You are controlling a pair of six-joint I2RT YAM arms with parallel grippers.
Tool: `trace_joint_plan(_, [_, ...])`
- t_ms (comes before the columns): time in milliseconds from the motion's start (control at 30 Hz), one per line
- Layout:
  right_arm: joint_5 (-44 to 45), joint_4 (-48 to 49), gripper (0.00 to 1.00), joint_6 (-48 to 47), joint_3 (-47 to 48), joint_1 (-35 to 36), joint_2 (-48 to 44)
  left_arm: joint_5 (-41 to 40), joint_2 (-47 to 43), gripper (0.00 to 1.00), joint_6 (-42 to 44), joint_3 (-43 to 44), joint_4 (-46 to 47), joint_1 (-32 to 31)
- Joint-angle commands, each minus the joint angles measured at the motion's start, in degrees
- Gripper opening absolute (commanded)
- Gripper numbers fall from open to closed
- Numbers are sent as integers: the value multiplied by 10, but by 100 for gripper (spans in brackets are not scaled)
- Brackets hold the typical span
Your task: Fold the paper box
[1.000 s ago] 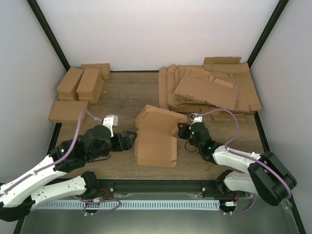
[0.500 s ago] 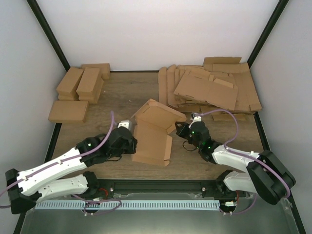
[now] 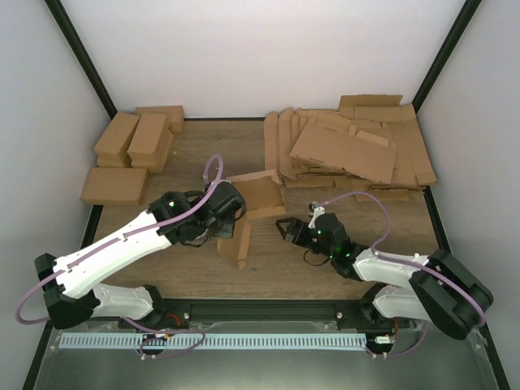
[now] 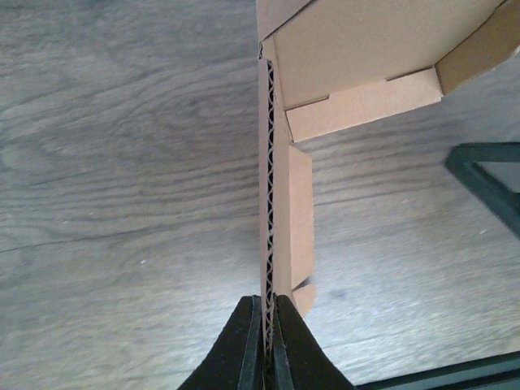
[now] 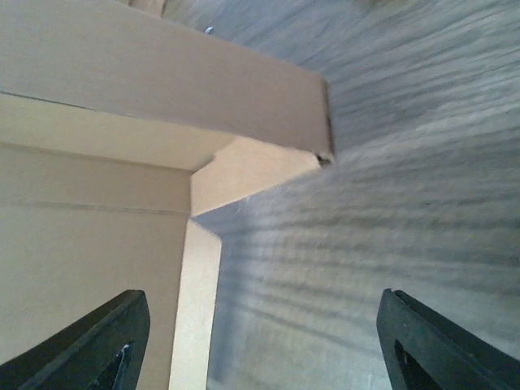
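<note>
The paper box (image 3: pixel 258 195) is a part-folded brown cardboard piece in the middle of the table, with one panel (image 3: pixel 241 244) standing on edge towards me. My left gripper (image 3: pixel 230 213) reaches in from the left. In the left wrist view it (image 4: pixel 268 325) is shut on the corrugated edge of a box wall (image 4: pixel 284 203). My right gripper (image 3: pixel 282 230) sits just right of the box, open and holding nothing. In the right wrist view its fingers (image 5: pixel 106 341) stand wide apart, with the box (image 5: pixel 97 227) close on the left.
A thick pile of flat cardboard sheets (image 3: pixel 349 150) lies at the back right. Narrow folded boxes (image 3: pixel 134 138) are stacked at the back left, with one flat box (image 3: pixel 114 185) in front of them. A black frame rail (image 3: pixel 260 309) runs along the near edge.
My left gripper swung right to the box and shut on its wall edge. The box tipped up, one panel now on edge. My right gripper let go, opened and moved left and towards the near edge.
</note>
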Motion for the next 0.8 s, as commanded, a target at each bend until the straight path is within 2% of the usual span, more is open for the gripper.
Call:
trace_joint_plan(0, [-50, -22, 80, -55, -16, 16, -70, 18, 27, 4, 48, 42, -106, 16])
trace_joint_plan(167, [-74, -147, 79, -135, 33, 9, -176, 50, 67, 4, 95, 82, -136, 18])
trace_joint_plan(333, [-127, -254, 76, -179, 104, -59, -228, 47, 89, 4, 106, 69, -122, 18])
trace_joint_plan(467, [-196, -261, 70, -184, 128, -125, -227, 46, 77, 4, 109, 38, -72, 18])
trace_joint_plan(533, [-223, -252, 64, -175, 135, -143, -207, 48, 70, 4, 109, 27, -55, 18])
trace_joint_plan(667, [-263, -219, 54, -171, 151, -149, -164, 54, 67, 4, 118, 10, -34, 18])
trace_joint_plan(767, [-275, -202, 53, -172, 162, -149, -151, 54, 67, 4, 121, 3, -31, 18])
